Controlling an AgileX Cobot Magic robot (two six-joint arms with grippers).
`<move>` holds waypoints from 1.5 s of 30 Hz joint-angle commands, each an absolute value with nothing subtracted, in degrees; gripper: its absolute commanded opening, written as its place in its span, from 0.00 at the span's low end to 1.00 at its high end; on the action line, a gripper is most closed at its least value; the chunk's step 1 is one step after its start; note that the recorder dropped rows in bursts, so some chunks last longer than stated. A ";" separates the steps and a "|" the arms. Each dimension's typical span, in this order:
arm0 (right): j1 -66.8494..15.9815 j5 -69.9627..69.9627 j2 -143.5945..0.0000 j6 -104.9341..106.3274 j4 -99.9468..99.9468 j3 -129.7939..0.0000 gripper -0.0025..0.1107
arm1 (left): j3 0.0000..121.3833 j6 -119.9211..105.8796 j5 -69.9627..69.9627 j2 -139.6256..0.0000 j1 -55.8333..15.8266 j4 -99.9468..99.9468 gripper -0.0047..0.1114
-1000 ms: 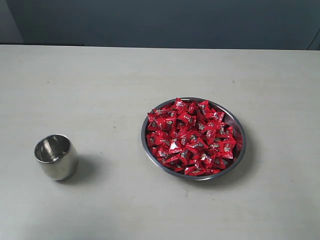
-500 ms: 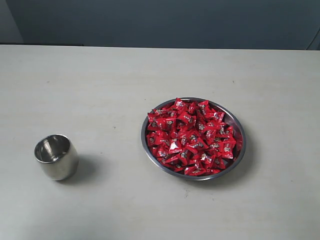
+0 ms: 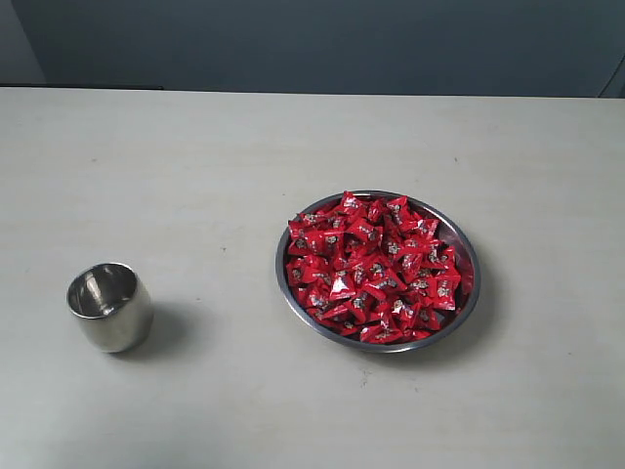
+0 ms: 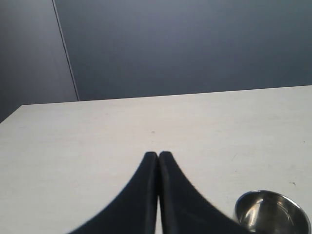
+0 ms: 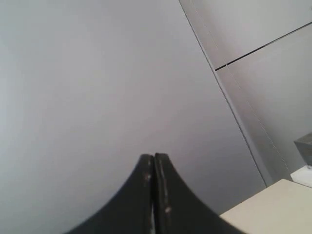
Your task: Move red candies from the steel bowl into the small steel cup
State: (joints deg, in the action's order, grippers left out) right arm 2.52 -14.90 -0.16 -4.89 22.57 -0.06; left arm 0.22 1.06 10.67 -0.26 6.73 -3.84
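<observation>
Exterior view shows glossy red candies (image 3: 374,269) heaped in the shallow steel bowl (image 3: 471,283); both arms' jaws pressed together, empty.

Soft, even light fills the exterior view. The pale table (image 3: 195,166) is bright and the wall (image 3: 312,44) behind it is dim. The cup (image 3: 109,306) throws a faint shadow toward 3 o'clock and the bowl (image 3: 282,278) toward 4 o'clock, so the light arrives from about 10 o'clock. The candies (image 3: 376,269) glint in small specks, and the cup's inside shows pale glare. The picture is slightly soft and grainy. In the wrist views the left gripper (image 4: 158,156) and right gripper (image 5: 154,157) are near-black with blurred edges.
</observation>
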 commanded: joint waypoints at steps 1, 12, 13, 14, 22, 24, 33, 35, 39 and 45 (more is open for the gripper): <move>2.61 -13.13 0.00 -4.32 21.94 0.00 0.02 | 0.00 1.13 10.37 0.00 6.77 -3.90 0.04; 2.61 0.00 0.00 4.05 27.80 0.00 0.02 | 0.00 1.13 10.38 0.00 6.77 -3.90 0.04; 2.61 -1.17 0.00 4.04 32.50 0.00 0.02 | 0.00 1.13 10.38 0.00 6.77 -3.90 0.04; 2.61 -1.45 0.00 4.04 33.57 0.00 0.02 | 0.00 1.13 10.38 0.00 6.77 -3.90 0.04; 2.61 -13.89 0.00 1.04 33.46 -0.42 0.02 | 0.00 1.13 10.38 0.00 6.77 -3.90 0.04; 2.61 -14.31 0.00 0.00 33.09 -3.14 0.02 | 0.00 1.13 10.38 0.00 6.77 -3.90 0.04; 2.61 -14.90 -3.34 -1.18 23.33 -17.47 0.02 | 0.00 1.13 10.38 0.00 6.77 -3.90 0.04; 2.61 -14.12 -6.85 -1.68 18.20 -21.16 0.02 | 0.00 1.13 10.38 0.00 6.77 -3.90 0.04; -0.04 -9.98 -16.30 -7.21 7.97 -29.18 0.02 | 0.00 1.13 10.38 0.00 6.77 -3.90 0.04; -11.08 1.94 -30.26 -8.36 -1.03 -36.29 0.02 | 0.00 1.13 10.38 0.00 6.77 -3.90 0.04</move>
State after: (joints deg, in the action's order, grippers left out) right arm -6.27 -6.04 -24.95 -7.89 2.36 -34.14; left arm 0.22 1.06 10.67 -0.26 6.73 -3.84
